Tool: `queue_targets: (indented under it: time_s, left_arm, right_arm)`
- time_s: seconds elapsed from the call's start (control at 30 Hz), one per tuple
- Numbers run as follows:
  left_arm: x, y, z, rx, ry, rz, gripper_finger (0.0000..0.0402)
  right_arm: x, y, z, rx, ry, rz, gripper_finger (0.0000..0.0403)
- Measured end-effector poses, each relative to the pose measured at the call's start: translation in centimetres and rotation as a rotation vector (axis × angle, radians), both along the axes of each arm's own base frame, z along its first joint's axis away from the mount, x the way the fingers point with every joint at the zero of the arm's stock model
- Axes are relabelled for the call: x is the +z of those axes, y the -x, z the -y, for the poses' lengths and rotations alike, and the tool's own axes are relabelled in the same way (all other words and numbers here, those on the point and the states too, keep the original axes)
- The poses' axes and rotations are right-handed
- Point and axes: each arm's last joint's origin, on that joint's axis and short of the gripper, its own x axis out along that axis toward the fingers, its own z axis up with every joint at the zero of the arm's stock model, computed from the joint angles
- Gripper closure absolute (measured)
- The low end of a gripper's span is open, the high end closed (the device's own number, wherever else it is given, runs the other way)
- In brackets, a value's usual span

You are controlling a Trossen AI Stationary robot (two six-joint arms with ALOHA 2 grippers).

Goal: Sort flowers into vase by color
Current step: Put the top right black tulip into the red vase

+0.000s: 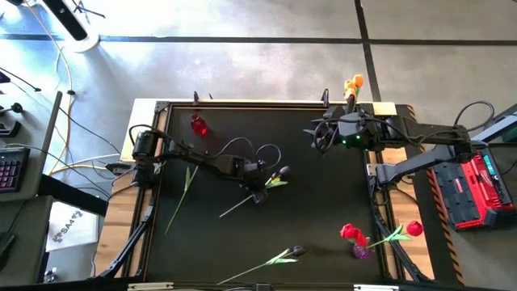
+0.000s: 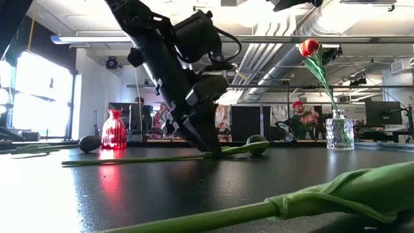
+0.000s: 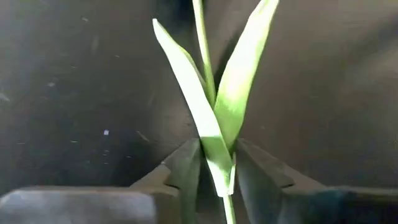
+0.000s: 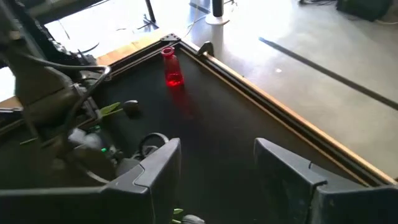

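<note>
1. Bright daylight washes out the grey concrete floor (image 1: 242, 65) above my matte black bench (image 1: 242, 242).
2. My left wrist view is dim and soft.
3. The near green tulip stem (image 2: 310, 200) blurs.

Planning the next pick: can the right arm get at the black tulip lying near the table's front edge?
Probably yes: the black tulip lies alone on bare mat, nothing on it, and the right gripper hangs open, empty, at the far edge.

two dark jointed arms, looped black cables, green LED on right wrist, grey angular fingers (image 4: 155, 171)
</note>
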Motion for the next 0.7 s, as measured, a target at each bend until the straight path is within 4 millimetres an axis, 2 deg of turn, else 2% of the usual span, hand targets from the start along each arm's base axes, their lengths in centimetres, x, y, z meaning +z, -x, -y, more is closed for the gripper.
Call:
queue_targets:
  time_s: [0.23,0.37,0.53,0.7]
  left_arm:
    - [-0.1,0.1,0.4,0.014,-0.048,-0.004,0.0393]
    - [0.3,0.0,0.5,0.039,-0.034,0.015,0.0391]
    - [1.7,0.2,0.4,0.069,-0.012,0.067,0.0398]
    - [5.4,0.2,-0.3,0.104,-0.003,0.201,0.0400]
  right_arm:
    - [0.0,0.1,0.2,-0.030,0.071,-0.027,0.0210]
    - [0.1,0.1,0.2,-0.035,0.088,-0.029,0.0210]
    - [0.1,0.0,0.2,-0.032,0.067,-0.013,0.0210]
    - [0.1,0.0,0.1,-0.022,0.035,-0.003,0.0210]
